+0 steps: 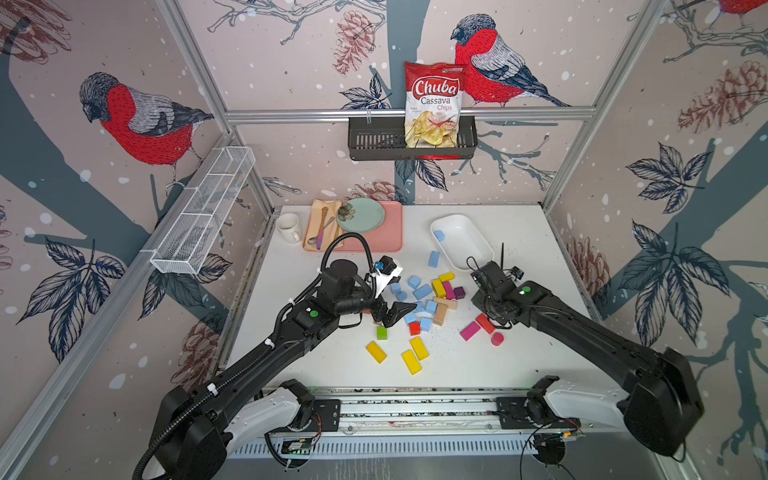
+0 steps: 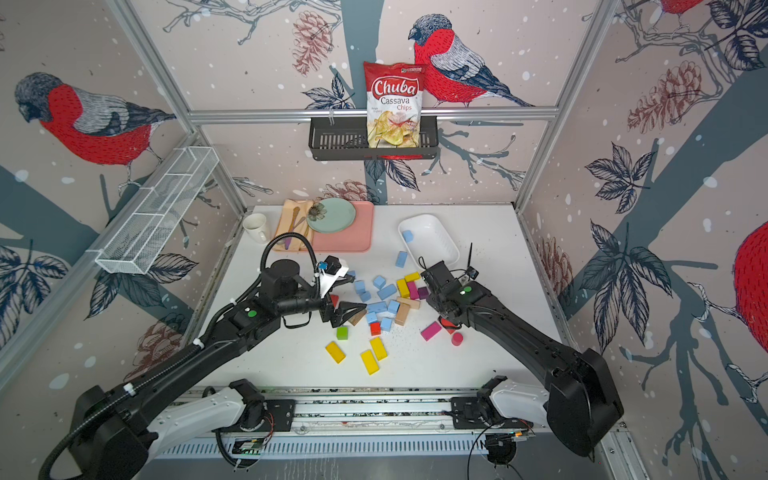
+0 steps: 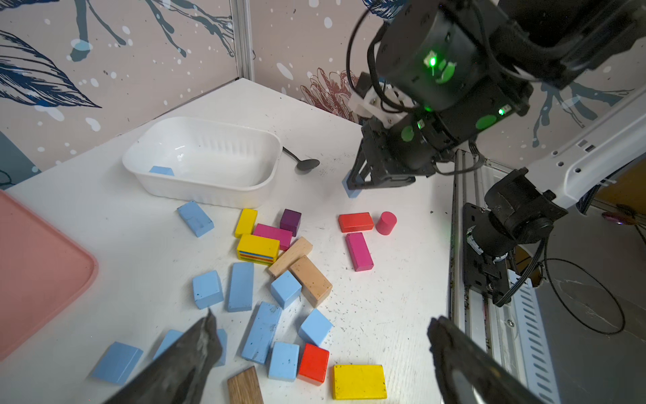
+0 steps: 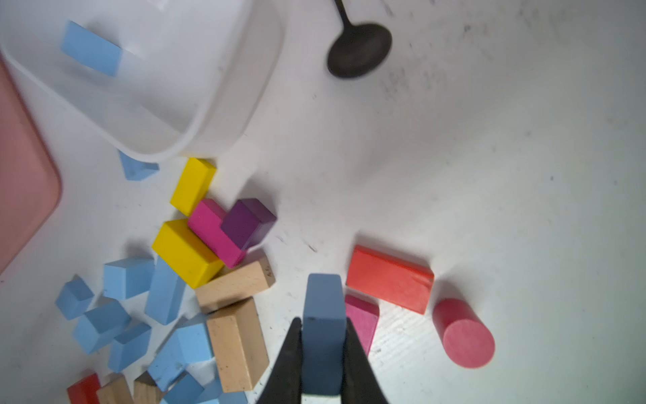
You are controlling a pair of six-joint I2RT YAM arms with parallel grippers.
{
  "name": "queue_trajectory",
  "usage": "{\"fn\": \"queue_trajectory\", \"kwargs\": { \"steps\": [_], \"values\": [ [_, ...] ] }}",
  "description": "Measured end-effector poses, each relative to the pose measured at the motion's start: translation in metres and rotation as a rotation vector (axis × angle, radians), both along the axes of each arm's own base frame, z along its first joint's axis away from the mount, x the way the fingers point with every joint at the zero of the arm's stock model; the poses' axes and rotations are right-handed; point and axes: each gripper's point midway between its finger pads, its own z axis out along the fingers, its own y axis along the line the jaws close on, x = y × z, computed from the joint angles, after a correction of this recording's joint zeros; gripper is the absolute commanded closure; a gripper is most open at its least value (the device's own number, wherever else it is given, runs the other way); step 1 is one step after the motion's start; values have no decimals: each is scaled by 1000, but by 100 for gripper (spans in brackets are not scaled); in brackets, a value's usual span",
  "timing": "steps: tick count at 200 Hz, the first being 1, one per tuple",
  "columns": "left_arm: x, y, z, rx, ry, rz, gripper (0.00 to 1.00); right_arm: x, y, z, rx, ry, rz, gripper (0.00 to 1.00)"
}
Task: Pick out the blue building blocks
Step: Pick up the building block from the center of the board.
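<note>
- light blue wooden blocks [image 3: 240, 286]: twelve, counted across views; a few are partly hidden
- yellow wooden blocks [image 1: 411, 361]: five
- magenta wooden bars [image 3: 359, 252]: two
- red wooden blocks [image 3: 356, 222]: two seen clearly
- pinkish-red wooden cylinder [image 3: 386, 223]: one
- purple wooden cube [image 3: 291, 221]: one
- green wooden cube [image 1: 382, 333]: one
- plain brown wooden blocks [image 3: 311, 281]: at least three
- white plastic tub [image 3: 216, 194]: one
- black spoon [image 3: 307, 164]: one
- white mug [image 1: 288, 226], pink tray [image 1: 390, 232], pale green plate [image 1: 363, 216]: one each

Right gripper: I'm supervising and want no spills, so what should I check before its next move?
1. Right gripper shut on a blue block: ok.
2. Block lifted clear of the table: ok.
3. White tub has room, only another blue block inside: ok.
4. Black spoon lies beside the tub, not in it: ok.
5. Left gripper open, away from the tub: ok.
</note>
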Motion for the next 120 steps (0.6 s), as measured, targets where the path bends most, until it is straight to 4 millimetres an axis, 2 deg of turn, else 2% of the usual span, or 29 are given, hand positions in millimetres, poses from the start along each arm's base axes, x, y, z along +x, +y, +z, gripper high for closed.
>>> {"fn": "queue_trajectory", "kwargs": {
  "steps": [21,55,98,120],
  "values": [
    [0,2,2,0,-11,10,4,25,-6,25,-30,-73,77,95],
    [2,5,4,2,-29,26,4,73,0,58,-34,-192,255,96],
    [2,8,7,2,-56,44,4,137,2,74,-22,-273,442,93],
    [2,12,8,8,-78,58,4,166,7,69,-25,-285,546,92]
  ]
}}
